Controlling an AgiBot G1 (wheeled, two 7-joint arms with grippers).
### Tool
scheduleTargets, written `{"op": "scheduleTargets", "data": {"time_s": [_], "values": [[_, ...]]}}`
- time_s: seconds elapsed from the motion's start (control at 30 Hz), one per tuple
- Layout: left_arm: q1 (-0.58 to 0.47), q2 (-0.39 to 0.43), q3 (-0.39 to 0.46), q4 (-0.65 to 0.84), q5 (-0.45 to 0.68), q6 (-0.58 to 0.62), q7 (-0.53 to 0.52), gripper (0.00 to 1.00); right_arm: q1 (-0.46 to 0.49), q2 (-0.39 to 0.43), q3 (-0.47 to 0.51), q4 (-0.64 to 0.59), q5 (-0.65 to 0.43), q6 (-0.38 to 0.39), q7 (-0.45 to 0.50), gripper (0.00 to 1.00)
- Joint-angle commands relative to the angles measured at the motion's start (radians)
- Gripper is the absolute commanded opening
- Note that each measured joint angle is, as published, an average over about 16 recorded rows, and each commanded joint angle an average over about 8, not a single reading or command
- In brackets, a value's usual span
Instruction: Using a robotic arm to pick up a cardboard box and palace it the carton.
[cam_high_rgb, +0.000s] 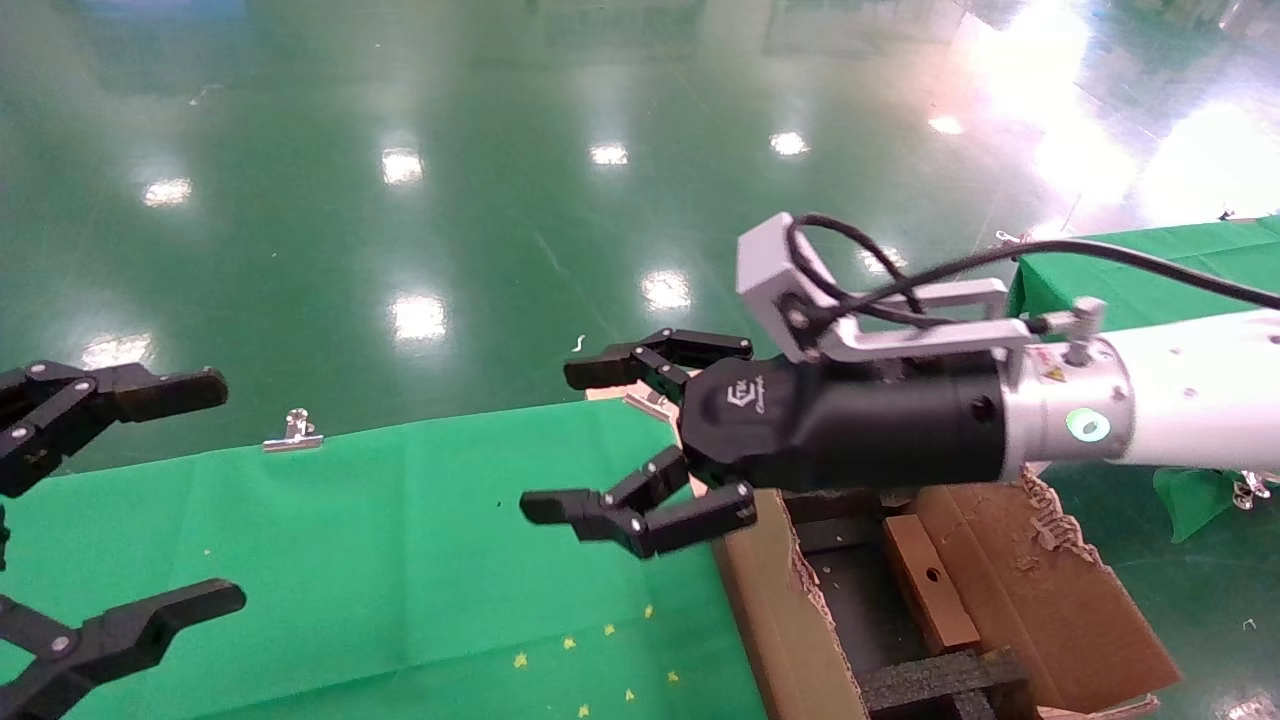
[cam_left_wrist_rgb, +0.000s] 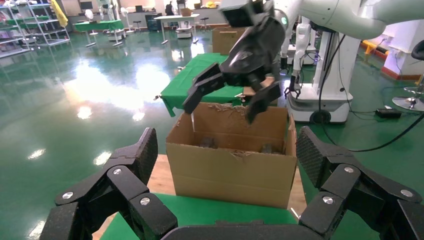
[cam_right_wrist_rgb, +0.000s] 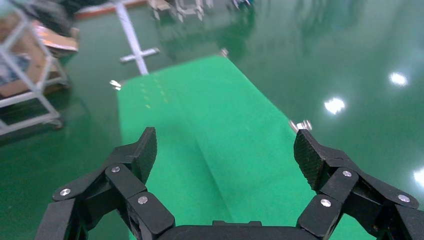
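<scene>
We find the cardboard box (cam_high_rgb: 928, 582) already inside the carton (cam_high_rgb: 1050, 590), a small flat brown piece with a round hole, leaning on edge between the black foam inserts (cam_high_rgb: 935, 680) and the inner wall. The carton stands just off the end of the green counter (cam_high_rgb: 400, 560), its ragged flaps up. Our right tool (cam_high_rgb: 610, 450) hangs above the carton's far left corner and the counter's edge, fingers spread wide and gripping nothing; the right wrist view shows only green cloth between its pads. So we judge the placing done and the step in hand a clean retreat. To do it well, we would lift the right arm (cam_high_rgb: 1180, 400) straight up before swinging away, keeping the open fingers clear of the torn flap edges so nothing drags the carton or tips the box. Our left tool (cam_high_rgb: 130, 500) is parked over the counter's far left, also wide open and empty, well apart from the carton.
</scene>
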Motion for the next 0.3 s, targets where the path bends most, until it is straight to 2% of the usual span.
{"op": "scheduleTargets", "data": {"time_s": [0.03, 0.2, 0.3], "values": [[0.000, 0.000, 0.000, 0.000, 0.000, 0.000, 0.000, 1.00, -0.036, -0.006, 0.049, -0.003, 0.026, -0.033, -0.051, 1.00], [0.000, 0.000, 0.000, 0.000, 0.000, 0.000, 0.000, 1.00, -0.124, -0.019, 0.169, -0.011, 0.091, -0.113, -0.175, 1.00], [0.000, 0.000, 0.000, 0.000, 0.000, 0.000, 0.000, 1.00, -0.150, -0.023, 0.205, -0.013, 0.110, -0.136, -0.212, 1.00]]}}
